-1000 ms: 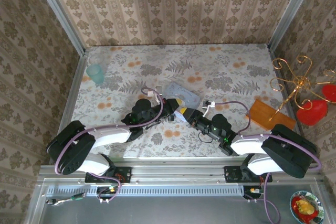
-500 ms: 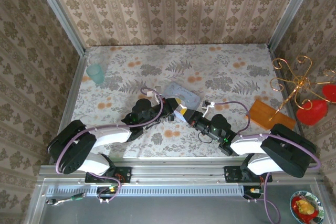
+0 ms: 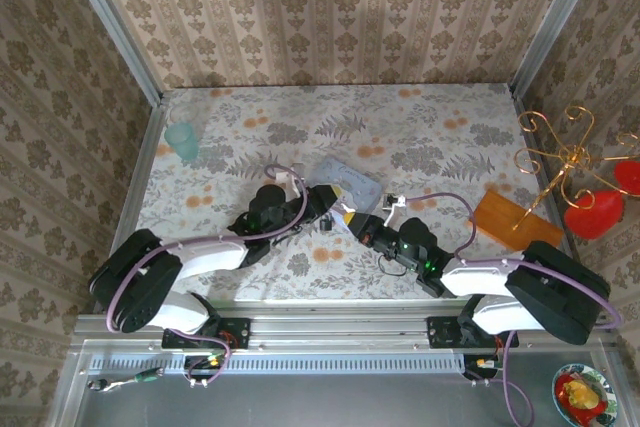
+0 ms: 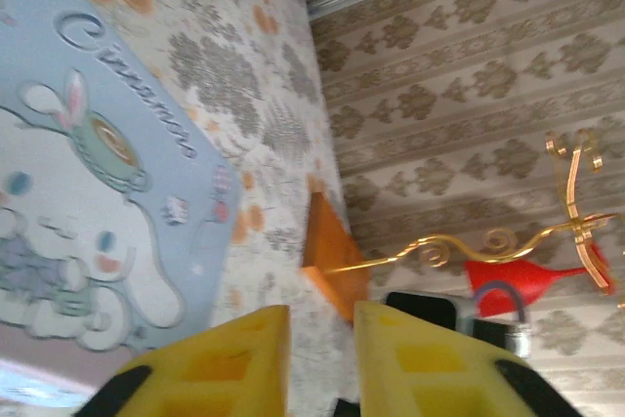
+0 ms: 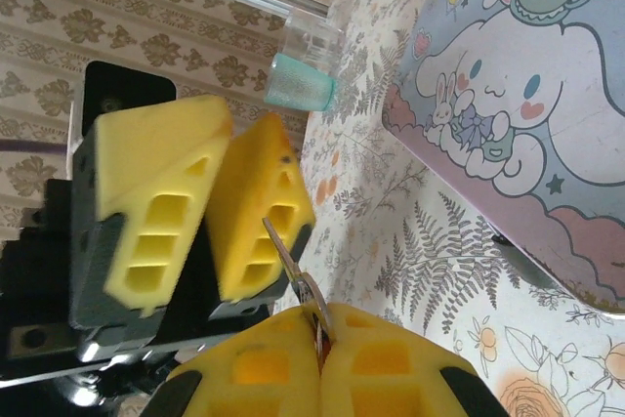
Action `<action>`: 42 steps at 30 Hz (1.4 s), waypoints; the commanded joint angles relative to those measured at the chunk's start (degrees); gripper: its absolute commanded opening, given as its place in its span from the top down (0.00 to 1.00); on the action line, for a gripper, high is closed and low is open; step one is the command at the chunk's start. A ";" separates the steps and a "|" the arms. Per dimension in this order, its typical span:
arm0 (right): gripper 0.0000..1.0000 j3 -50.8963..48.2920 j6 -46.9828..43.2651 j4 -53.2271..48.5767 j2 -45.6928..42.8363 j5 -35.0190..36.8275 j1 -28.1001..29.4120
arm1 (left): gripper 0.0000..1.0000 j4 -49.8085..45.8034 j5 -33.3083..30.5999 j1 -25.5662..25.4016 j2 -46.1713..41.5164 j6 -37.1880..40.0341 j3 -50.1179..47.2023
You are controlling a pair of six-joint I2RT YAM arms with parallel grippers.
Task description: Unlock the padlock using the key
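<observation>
Clearly, low in the right wrist view, the right gripper [image 5: 319, 334] is pinched tight on the key [image 5: 291, 263], its silvery blade poking up toward the left gripper [image 5: 223, 183], whose yellow fingers [image 5: 259, 202] stand a narrow gap apart, gripping nothing. The pale blue tin [image 5: 527, 114] lies at right. Near the top view's centre, a dark speck below both grippers may be the padlock [image 3: 326, 225].
</observation>
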 commanded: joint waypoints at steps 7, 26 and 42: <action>1.00 1.39 -7.39 -13.14 -6.56 1.32 1.66 | 0.57 -36.87 -5.36 1.82 -13.10 22.13 2.28; 1.00 7.73 -15.12 -15.88 11.60 2.51 4.03 | 0.46 -32.00 2.03 6.30 -3.90 35.79 -0.03; 1.00 8.23 -19.66 -17.36 12.63 -3.50 -8.01 | 0.46 -24.03 -1.28 1.50 8.48 38.06 5.13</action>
